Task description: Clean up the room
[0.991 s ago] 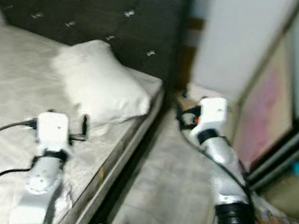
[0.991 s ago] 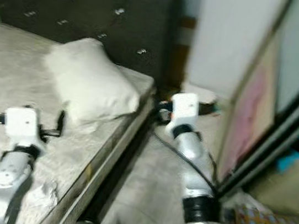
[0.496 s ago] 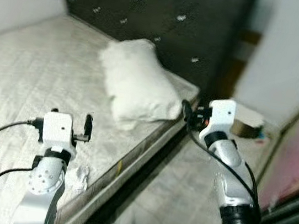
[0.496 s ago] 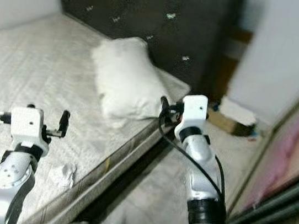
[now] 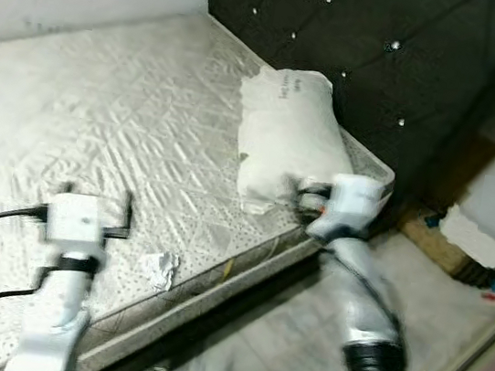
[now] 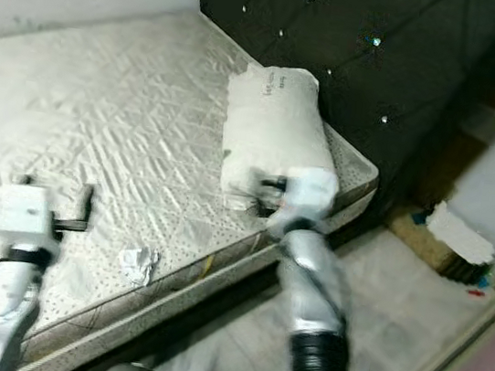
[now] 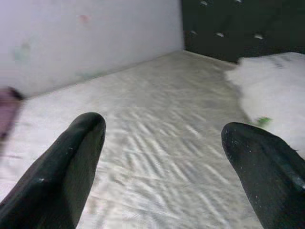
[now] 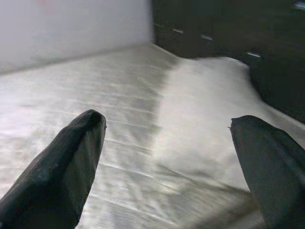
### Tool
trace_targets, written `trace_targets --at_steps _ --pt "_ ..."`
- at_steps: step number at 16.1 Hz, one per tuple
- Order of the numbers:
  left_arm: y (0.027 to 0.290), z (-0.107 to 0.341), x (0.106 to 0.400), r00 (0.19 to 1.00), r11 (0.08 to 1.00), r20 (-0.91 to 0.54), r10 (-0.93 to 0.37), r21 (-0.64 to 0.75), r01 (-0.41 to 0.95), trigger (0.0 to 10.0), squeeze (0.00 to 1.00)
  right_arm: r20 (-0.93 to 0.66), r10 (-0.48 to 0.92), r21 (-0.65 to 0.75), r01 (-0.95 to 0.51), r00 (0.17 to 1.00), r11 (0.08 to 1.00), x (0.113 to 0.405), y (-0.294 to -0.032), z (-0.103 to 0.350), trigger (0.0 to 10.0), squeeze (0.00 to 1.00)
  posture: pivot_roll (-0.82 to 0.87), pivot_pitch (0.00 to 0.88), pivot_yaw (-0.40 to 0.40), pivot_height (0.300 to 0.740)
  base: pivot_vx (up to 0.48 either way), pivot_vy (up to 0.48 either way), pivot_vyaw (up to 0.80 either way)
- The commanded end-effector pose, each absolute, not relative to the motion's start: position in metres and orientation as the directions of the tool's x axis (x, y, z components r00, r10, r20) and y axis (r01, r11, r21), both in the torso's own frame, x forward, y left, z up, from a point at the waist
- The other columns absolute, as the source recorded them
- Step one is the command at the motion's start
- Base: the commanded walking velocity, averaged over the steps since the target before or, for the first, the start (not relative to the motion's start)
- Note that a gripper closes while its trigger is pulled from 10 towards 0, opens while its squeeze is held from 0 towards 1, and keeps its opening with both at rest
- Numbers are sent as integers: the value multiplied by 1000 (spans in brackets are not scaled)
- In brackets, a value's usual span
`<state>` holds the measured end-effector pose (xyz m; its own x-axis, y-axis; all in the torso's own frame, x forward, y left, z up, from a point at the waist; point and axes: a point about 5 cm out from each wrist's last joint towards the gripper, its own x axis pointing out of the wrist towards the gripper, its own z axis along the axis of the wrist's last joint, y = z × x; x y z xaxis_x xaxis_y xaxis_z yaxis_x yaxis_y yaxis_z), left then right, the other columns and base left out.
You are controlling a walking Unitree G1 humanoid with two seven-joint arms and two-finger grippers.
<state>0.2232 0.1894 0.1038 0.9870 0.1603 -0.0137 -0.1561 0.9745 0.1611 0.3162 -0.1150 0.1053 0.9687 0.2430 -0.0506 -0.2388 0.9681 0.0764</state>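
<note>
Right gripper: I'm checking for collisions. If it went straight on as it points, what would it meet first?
Probably the pillow. The right gripper, fingers open, points along the mattress with the pillow right ahead; the headboard lies beyond. Depth is unclear.

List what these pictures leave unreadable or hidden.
- Print on the pillow: dark marks near its top end, too small and blurred to read in the eye views.
- Crumpled white scrap on the mattress: too blurred to tell paper from cloth.
- Right gripper: motion blur smears it against the pillow; contact unclear.
- Clutter on the floor by the headboard: blurred, partly cut by the frame edge.
</note>
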Motion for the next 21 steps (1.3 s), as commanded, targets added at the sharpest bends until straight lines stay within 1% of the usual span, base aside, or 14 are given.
trace_targets --at_steps 1,2,4,5,6,8,10,11,13,15,18,21 --pt "184 107 224 990 975 0 139 176 -136 10000 0 -45 208 66 -205 977 977 318 -127 108 10000 0 3 4 -5 740 0 0 800" --pt "179 110 224 997 986 10 79 150 -80 10000 0 -56 203 73 -199 978 977 318 -128 107 10000 0 6 0 -6 740 0 0 800" --pt "176 114 223 998 992 45 53 109 -58 10000 0 -56 205 71 -201 977 977 319 -128 107 10000 0 1 12 -4 740 0 0 800" --pt "176 114 220 997 996 51 63 65 -66 10000 0 -65 201 77 -196 977 977 318 -128 104 10000 0 -6 2 -4 740 0 0 800" --pt "177 112 220 996 995 44 75 58 -77 10000 0 -69 203 78 -198 977 977 318 -127 103 10000 0 -15 0 3 740 0 0 800" --pt "180 103 224 994 992 -7 110 68 -109 10000 0 -69 212 79 -207 975 975 318 -126 102 10000 0 -20 0 2 740 0 0 800" --pt "175 108 231 998 995 22 64 81 -66 10000 0 -55 229 78 -225 972 971 323 -122 106 10000 0 -8 0 -9 740 0 0 800" --pt "175 109 232 998 994 25 61 91 -63 10000 0 -47 231 67 -228 972 971 324 -120 108 10000 0 -8 0 -9 740 0 0 800" --pt "179 110 232 995 992 29 96 78 -98 10000 0 -13 248 40 -248 969 968 327 -115 115 10000 0 -11 0 -3 740 0 0 800" --pt "180 110 231 994 992 24 105 66 -106 10000 0 -15 250 45 -249 968 967 327 -115 115 10000 0 -9 7 -7 740 0 0 756" --pt "179 110 233 995 994 23 100 41 -101 10000 0 -27 227 67 -225 973 972 330 -119 113 10000 0 -13 16 -11 740 0 0 0" --pt "179 110 233 995 995 27 96 38 -97 10000 0 -29 236 55 -235 971 971 330 -118 112 10000 0 -9 15 -13 740 269 0 0"
